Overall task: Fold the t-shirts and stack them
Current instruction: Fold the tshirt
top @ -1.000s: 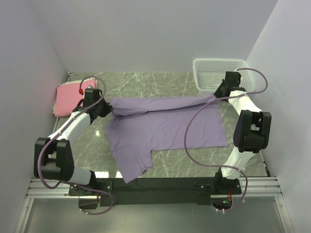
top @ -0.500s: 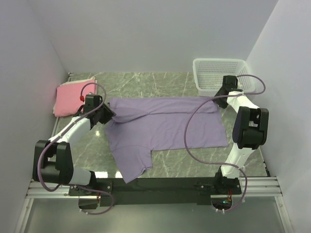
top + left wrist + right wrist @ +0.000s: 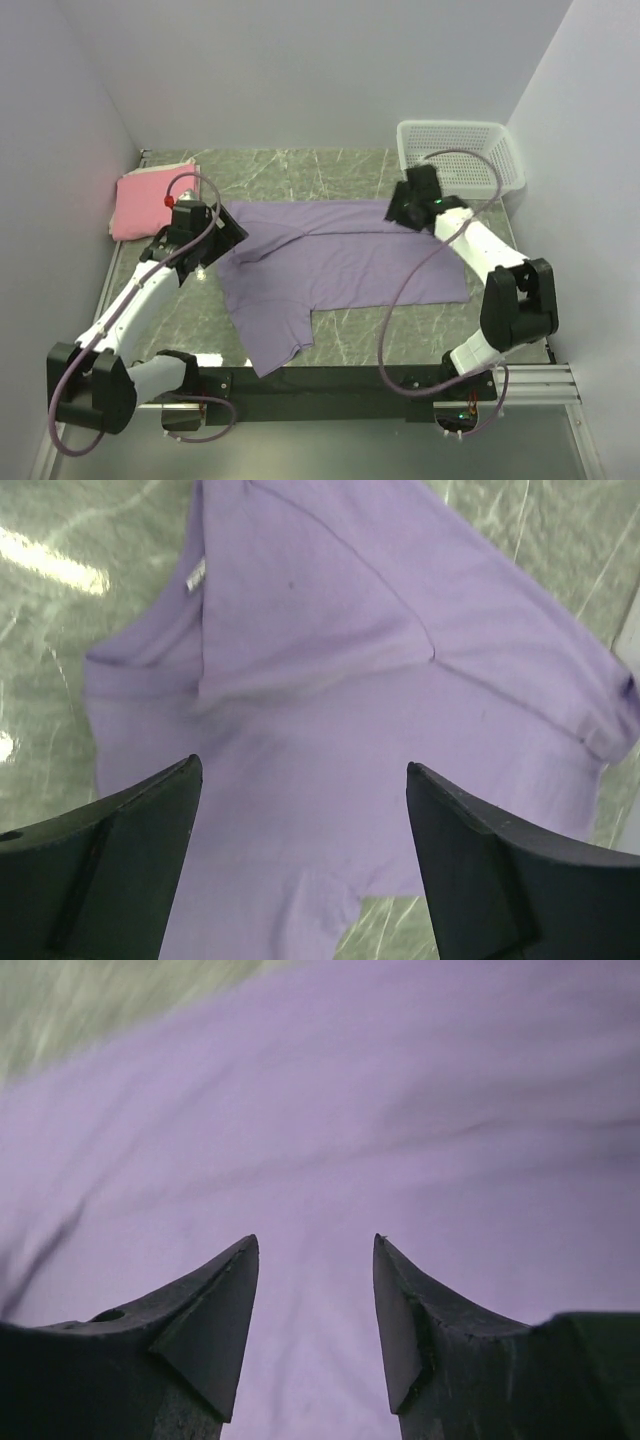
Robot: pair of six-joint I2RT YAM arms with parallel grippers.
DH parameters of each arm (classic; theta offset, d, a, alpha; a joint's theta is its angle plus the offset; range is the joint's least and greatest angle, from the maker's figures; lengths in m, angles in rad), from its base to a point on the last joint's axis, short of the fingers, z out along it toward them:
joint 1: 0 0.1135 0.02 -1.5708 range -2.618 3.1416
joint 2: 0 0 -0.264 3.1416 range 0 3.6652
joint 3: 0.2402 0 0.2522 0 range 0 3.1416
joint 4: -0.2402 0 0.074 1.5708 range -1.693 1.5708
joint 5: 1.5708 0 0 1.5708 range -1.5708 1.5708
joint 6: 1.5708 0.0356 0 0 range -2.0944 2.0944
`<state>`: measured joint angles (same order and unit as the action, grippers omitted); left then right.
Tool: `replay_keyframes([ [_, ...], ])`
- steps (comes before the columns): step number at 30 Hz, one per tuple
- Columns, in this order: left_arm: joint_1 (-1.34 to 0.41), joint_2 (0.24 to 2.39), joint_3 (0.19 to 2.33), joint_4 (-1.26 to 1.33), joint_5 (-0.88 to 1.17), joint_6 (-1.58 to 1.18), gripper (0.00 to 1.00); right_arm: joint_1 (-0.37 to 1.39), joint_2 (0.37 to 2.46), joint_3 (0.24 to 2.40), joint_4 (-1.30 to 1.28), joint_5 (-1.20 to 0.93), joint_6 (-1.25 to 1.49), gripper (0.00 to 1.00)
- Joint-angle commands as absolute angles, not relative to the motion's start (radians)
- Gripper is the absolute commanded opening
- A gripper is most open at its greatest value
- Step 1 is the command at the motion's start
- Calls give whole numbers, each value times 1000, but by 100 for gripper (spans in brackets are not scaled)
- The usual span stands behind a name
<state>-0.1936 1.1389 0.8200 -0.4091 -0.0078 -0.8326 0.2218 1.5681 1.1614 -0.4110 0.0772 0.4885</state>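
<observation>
- Worktop (image 3: 340, 165): green marbled slab, carries everything below.
- Lavender t-shirt (image 3: 340, 265): lies across the middle of the worktop, mostly flat. Its far edge is turned over into a long band running left to right. One sleeve sticks out at the near left, toward the arm bases. A small white label shows in the left wrist view.
- White mesh basket (image 3: 452, 126): far right corner, just beyond the shirt's right end.
- Pink t-shirt (image 3: 148, 200): folded into a small rectangle in the far left corner beside the wall, apart from the lavender one.
- Left claw (image 3: 303, 765): above the shirt's left end, jaws spread wide, nothing between them.
- Right claw (image 3: 315, 1238): over the shirt's far right part, jaws parted by a moderate gap, gripping nothing. Cannot tell whether the tips touch the cloth.
</observation>
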Motion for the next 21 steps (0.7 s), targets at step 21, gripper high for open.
replay_keyframes([
  [21,-218,835,951,-721,-244,-790,100,1097,2023,1506,-552,-5,229,54],
])
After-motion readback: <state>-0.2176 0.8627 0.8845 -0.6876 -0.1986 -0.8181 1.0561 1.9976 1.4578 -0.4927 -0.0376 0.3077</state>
